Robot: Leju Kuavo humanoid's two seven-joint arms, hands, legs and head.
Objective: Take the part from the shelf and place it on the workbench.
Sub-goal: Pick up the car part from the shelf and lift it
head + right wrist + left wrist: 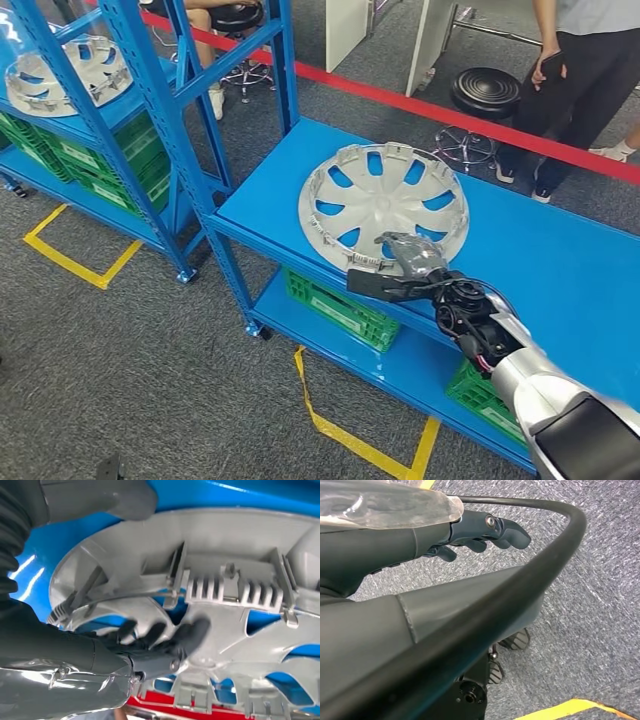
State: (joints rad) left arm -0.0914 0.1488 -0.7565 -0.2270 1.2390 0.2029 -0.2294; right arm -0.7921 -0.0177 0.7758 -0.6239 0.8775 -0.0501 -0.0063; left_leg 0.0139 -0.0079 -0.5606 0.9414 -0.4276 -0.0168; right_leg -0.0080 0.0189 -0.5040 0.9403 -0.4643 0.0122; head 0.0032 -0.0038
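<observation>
One silver-grey plastic wheel cover, round and pierced by curved openings, lay flat with its clip-studded inner face upward on the blue metal shelf, near the front edge and toward the left end of that surface. No long axis applied to it, since the disc was circular. The right hand reached over the front edge of the shelf to the cover's near rim. In the right wrist view its dark fingers lay spread and extended over the spokes of the cover, with the thick grey thumb on the far side of the rim. Whether the fingers touched the plastic or hovered just clear of it could not be told, but they did not appear to close on the rim, so the hand was judged slack and holding nothing. The cover thus lay directly ahead of the right hand, away from the robot. The left hand hung over grey carpet with its fingers loosely extended and nothing in them, well apart from the cover. With the part still resting on the shelf, placement was judged not yet begun. A second similar wheel cover lay on the blue shelf rack beyond the left end of the shelf. Green plastic crates sat on the lower tier.
</observation>
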